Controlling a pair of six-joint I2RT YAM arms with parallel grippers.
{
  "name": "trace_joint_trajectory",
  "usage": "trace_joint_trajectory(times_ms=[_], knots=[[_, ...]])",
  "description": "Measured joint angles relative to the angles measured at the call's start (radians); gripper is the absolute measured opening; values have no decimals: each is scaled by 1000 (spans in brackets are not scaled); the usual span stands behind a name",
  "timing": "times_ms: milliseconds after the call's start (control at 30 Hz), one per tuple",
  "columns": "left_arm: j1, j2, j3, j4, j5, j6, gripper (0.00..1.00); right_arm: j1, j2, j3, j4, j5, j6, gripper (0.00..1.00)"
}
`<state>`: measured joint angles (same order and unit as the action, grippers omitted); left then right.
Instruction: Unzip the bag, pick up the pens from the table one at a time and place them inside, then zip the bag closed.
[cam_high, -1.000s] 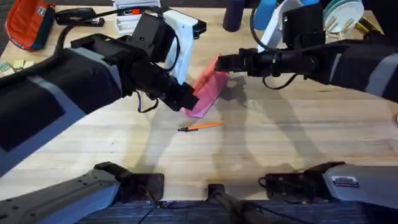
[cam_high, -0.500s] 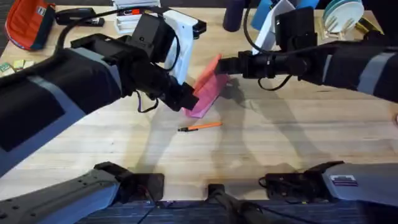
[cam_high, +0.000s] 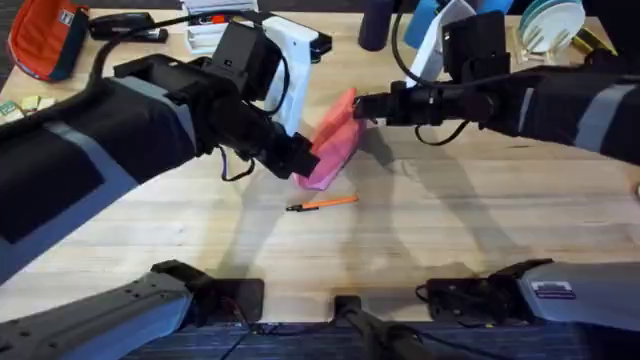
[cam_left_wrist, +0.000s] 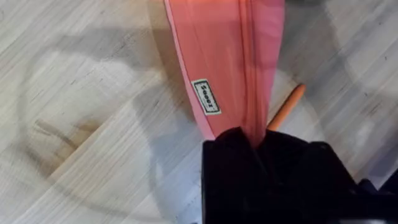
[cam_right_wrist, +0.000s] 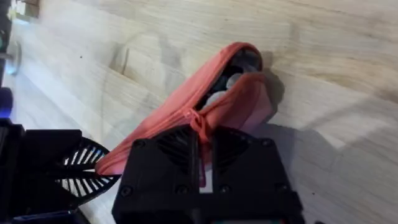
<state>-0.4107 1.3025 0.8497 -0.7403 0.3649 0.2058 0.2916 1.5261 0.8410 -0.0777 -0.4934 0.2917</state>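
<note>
Pale butcher-block table (cam_high: 480, 230): near strip in front of the arm bases is bare, and open wood runs wide to the right of centre.

Pen (cam_high: 322, 203): thin orange stick, dark tip pointing left, lying flat on the table just nearer than the bag, apart from both grippers. In the left wrist view its orange end (cam_left_wrist: 287, 107) shows beside the pouch, the rest cut off behind the gripper body.

Bag (cam_high: 333, 146): salmon-pink pouch at mid-table, held between the two arms, its right end lifted and its left end low. A small white label (cam_left_wrist: 206, 96) sits on its side, lettering too small to read. The mouth at the far end gapes partly open (cam_right_wrist: 239, 65); contents inside are hard to make out.

Left gripper (cam_high: 300, 158): clamped on the bag's near-left end, fabric pinched between the black fingers (cam_left_wrist: 245, 140).

Right gripper (cam_high: 358, 106): closed narrow on the bag's upper right end at the zipper line (cam_right_wrist: 198, 124); the pull itself shows just above the fingers.

Far edge: an orange-red bag with dark trim (cam_high: 45, 38) at the left corner, a white stand (cam_high: 290, 55), and crowded blue and white items at the far right, partly cut off by the frame.
</note>
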Motion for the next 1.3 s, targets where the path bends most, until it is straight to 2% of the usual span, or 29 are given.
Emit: trace_joint_trajectory(times_ms=[667,1167,1300], knots=[[0,0,0,-4,1,0,42,0,-49,0,-12,4,0,46],[0,0,0,27,7,0,42,0,-182,0,-29,12,0,33],[0,0,0,27,8,0,42,7,-193,0,-33,11,53,33]])
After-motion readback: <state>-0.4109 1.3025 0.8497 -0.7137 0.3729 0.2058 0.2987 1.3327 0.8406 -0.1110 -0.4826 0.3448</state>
